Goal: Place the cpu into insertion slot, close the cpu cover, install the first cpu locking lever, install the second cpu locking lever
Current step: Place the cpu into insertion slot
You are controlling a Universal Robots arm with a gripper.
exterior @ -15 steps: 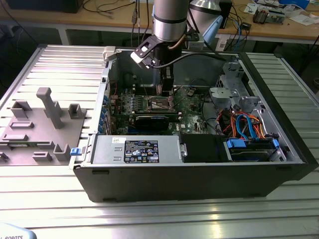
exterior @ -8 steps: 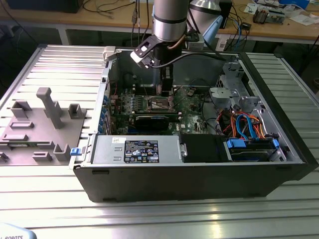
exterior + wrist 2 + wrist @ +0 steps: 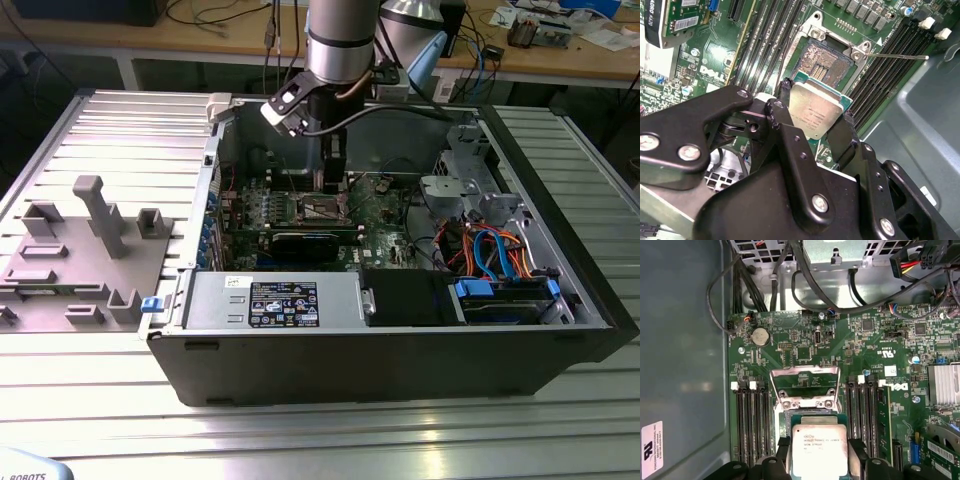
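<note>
Exterior view's left: a grey fixture block (image 3: 90, 240) sits on the ribbed metal table (image 3: 320, 440), just beside the open computer case (image 3: 400, 350).
Centre of the case: the arm's gripper (image 3: 332, 185) hangs over the green circuit board (image 3: 385, 225), with its fingers clamped on two opposite edges of the cpu (image 3: 815, 112).
The cpu: it is held clear of the board with its silver top facing the wrist cameras. It is close to the insertion slot (image 3: 822, 60) and not yet seated.
The cpu cover (image 3: 805, 373): it is swung up, leaving the slot bare.
Locking lever (image 3: 900, 57): a thin metal rod juts free beside the slot, across the memory slots (image 3: 880, 75).
Step in hand: this looks like the first step, placing the chip. The cover and both levers are not yet done.
What the move calls for: judging by the tight fit, the chip must be kept level and square to the slot's rim, then lowered gently without sliding across the contacts.
</note>
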